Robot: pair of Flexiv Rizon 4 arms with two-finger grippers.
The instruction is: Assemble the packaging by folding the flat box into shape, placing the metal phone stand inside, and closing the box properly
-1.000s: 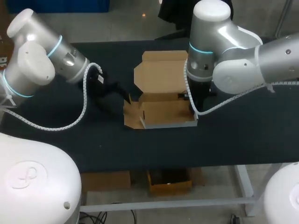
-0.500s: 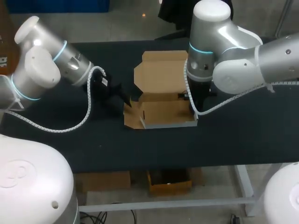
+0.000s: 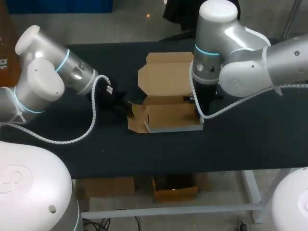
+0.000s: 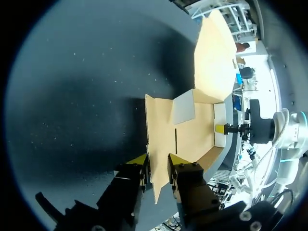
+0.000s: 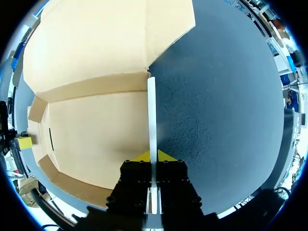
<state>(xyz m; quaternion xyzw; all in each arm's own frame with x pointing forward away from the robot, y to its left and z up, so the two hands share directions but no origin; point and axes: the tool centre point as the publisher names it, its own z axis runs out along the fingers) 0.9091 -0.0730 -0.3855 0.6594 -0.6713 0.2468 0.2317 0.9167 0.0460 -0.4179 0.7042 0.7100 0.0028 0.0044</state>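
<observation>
While clamping box [image 5: 91, 120], right fingers [image 5: 143, 157] vertical, downward

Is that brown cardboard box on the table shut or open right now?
Open. The brown cardboard box has its lid flap swung back behind it, leaving the inside uncovered in the head view.

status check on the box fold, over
Right gripper shut on right wall of box. Left gripper at left flap, grip unclear. Lid open; phone stand not in sight. Nothing seen blocking the fold.
</observation>
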